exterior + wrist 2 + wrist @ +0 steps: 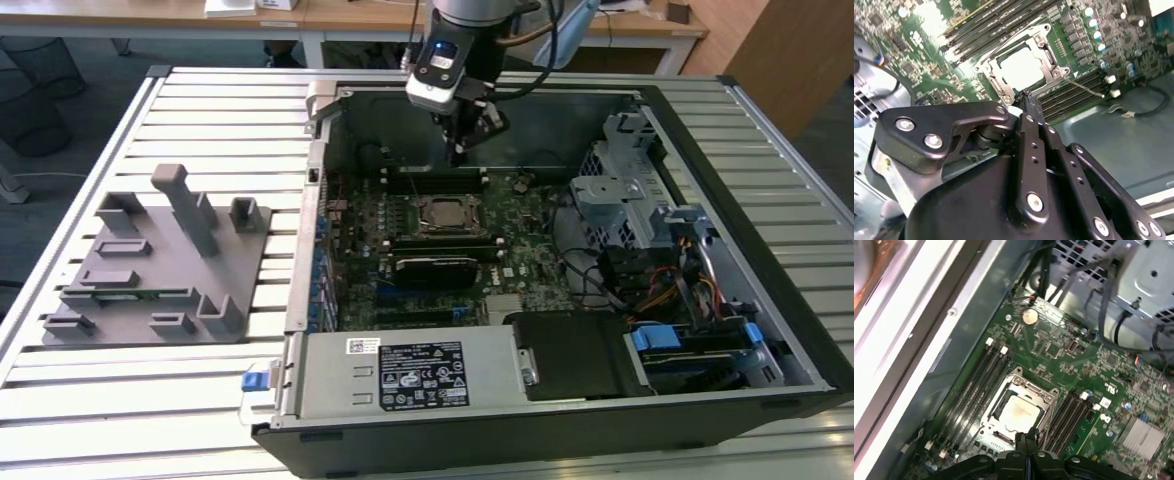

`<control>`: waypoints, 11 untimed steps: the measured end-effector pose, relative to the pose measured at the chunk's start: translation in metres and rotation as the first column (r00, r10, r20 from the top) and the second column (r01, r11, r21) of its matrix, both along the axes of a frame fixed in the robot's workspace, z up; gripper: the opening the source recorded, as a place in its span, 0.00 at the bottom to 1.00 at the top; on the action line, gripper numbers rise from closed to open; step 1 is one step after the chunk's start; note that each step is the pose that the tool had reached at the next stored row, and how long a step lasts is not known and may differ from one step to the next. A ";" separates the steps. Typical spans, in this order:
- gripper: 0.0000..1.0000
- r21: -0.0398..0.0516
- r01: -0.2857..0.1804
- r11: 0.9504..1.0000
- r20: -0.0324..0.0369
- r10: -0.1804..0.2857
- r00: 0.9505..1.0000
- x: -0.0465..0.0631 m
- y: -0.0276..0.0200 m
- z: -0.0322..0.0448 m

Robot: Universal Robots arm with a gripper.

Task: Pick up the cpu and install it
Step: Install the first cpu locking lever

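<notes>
In the exterior view we see our hand [459, 152] hanging inside the open case [561, 400], just at 12 o'clock of the socket [442, 214] on the board [527, 225]. The grey fixture [154, 265] sits on the slatted surface [200, 390], well apart at 9 o'clock of the case.

In the second wrist view the fingers [1029, 107] are pressed together with nothing between them, tips just beside the socket's frame. The cpu [1021, 67] lies flat inside that frame, silver top showing.

In the first wrist view we see the cpu [1020, 412] again, seated square in the socket [1019, 407] between the memory slots [974, 382], with the closed fingertips [1026, 440] just off the frame's near edge.

We judge the chip placed. To do this step well, we keep the empty hand clear of the frame and check that the chip sits level, with no corner riding up.
</notes>
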State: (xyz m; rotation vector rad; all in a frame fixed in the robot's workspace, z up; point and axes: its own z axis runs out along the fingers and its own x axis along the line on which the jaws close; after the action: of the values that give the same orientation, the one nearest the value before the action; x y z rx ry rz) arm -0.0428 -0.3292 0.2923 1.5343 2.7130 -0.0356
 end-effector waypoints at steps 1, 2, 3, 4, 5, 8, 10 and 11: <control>0.11 0.000 -0.020 1.000 0.000 0.020 1.000 0.000 0.0000 -0.0001; 0.11 0.000 -0.038 0.999 0.000 0.038 0.999 0.000 0.0000 -0.0002; 0.11 0.000 -0.055 0.998 0.000 0.055 0.998 0.000 0.0000 -0.0003; 0.11 0.000 -0.073 0.997 0.000 0.073 0.997 0.000 0.0000 -0.0004; 0.11 0.000 -0.091 0.996 0.000 0.091 0.996 0.000 0.0000 -0.0006; 0.11 0.000 -0.146 0.989 0.000 0.146 0.989 0.000 0.0000 -0.0009; 0.11 0.000 -0.182 0.983 0.000 0.182 0.983 0.000 0.0000 -0.0011; 0.11 0.000 -0.199 0.980 0.000 0.199 0.980 0.000 0.0000 -0.0012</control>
State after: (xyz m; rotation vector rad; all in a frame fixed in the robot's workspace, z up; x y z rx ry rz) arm -0.0428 -0.3292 0.2911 1.2539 2.8511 -0.0315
